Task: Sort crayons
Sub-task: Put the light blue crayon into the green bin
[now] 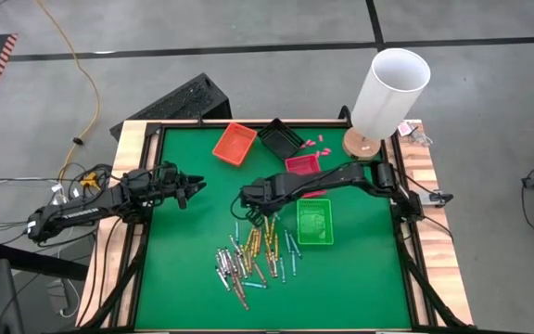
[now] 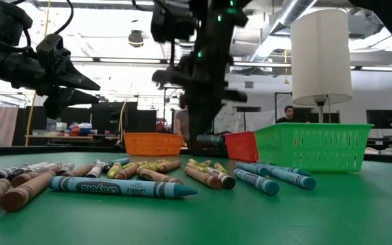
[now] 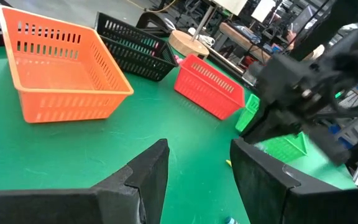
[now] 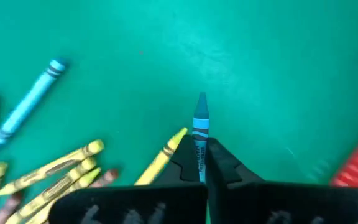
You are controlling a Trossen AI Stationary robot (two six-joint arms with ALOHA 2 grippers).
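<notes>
Blue crayon (image 4: 200, 134) is pinched in the right end effector (image 4: 202, 163) beside the crayons (image 1: 248, 255); left end effector (image 1: 191, 190) hovers spread, well apart.

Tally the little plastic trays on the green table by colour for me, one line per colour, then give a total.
Orange tray: 1
Black tray: 1
Red tray: 1
Green tray: 1
Total: 4 trays

Crayons (image 1: 248, 260) heaped on table (image 1: 360, 288) centre-front; trays (image 1: 276, 148) behind heap; lamp (image 1: 387, 93) at back-right corner.
</notes>
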